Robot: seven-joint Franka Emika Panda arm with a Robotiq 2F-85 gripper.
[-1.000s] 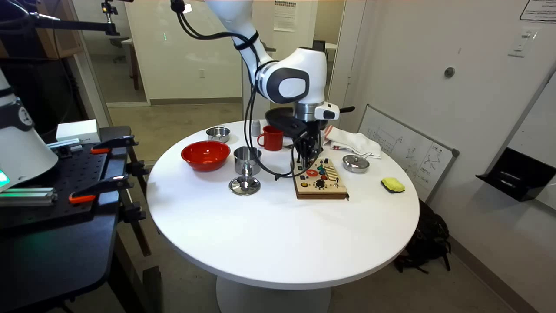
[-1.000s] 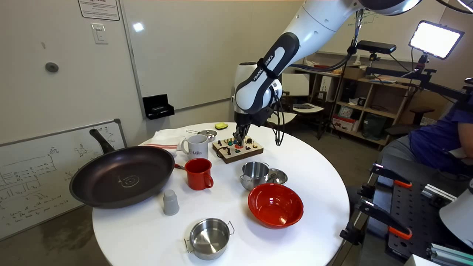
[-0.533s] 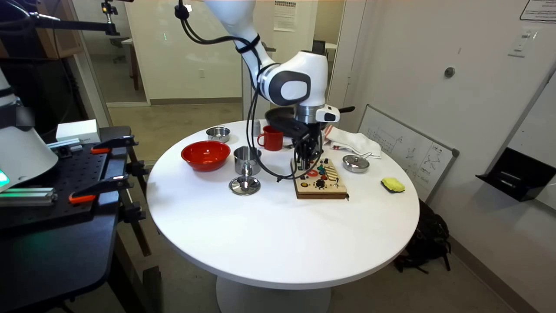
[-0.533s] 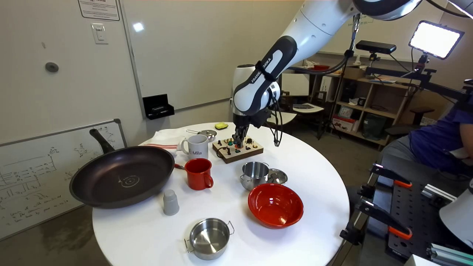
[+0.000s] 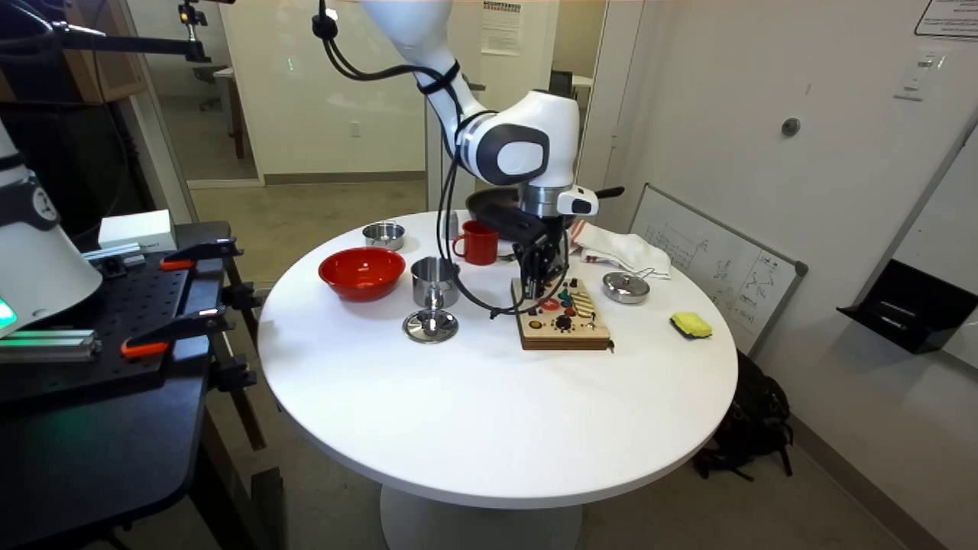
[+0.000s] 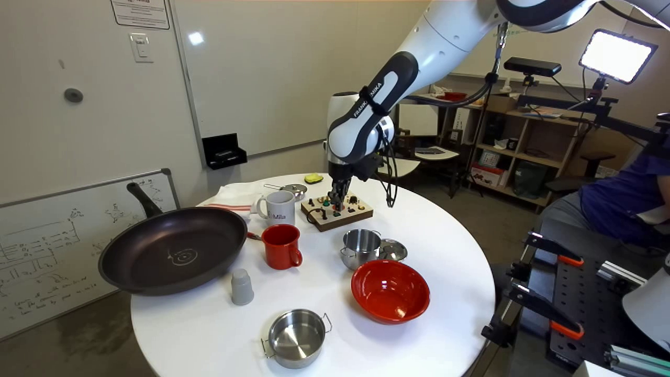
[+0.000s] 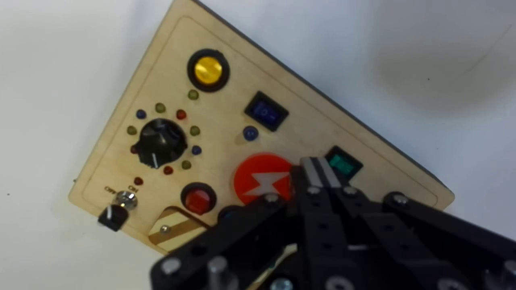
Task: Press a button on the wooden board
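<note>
The wooden board (image 7: pixel 225 114) lies flat on the white table; it shows in both exterior views (image 5: pixel 581 335) (image 6: pixel 335 222). In the wrist view it bears a large red disc (image 7: pixel 254 169) with a white mark, a yellow button (image 7: pixel 208 70), a red button (image 7: pixel 197 200), a blue switch (image 7: pixel 266 110), a green switch (image 7: pixel 342 164) and a black knob (image 7: pixel 161 141). My gripper (image 7: pixel 320 172) points down over the board, its fingertips together and nothing between them. They show between the red disc and the green switch, covering the disc's edge. Whether they touch the board, I cannot tell.
A steel pot (image 6: pixel 361 248), red bowl (image 6: pixel 390 293) and red mug (image 6: pixel 281 246) stand near the board. A white mug (image 6: pixel 279 208), frying pan (image 6: pixel 172 251) and towel (image 5: pixel 623 248) lie beyond it. A lidded pan (image 5: pixel 626 287) and yellow sponge (image 5: pixel 691 325) are beside it.
My gripper has come down slightly over the board and shifted a little sideways, most of it in the first half second. The board and the other objects have not moved.
</note>
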